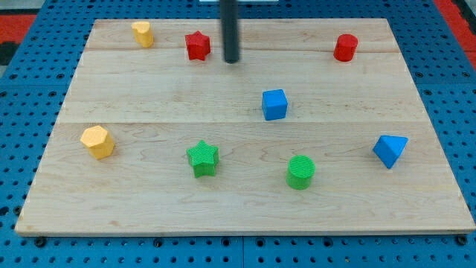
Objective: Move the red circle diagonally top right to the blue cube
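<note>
On the counter, my tip stands near the top, just right of the red star. The yellow block lies left of that star; the red circle sits far right. The blue cube lies mid-board. Along the bottom, left to right: orange hexagon, green star, green circle, blue triangle.

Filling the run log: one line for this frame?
my tip: right of red star | red circle: top right of blue cube, apart | contact: none
</note>
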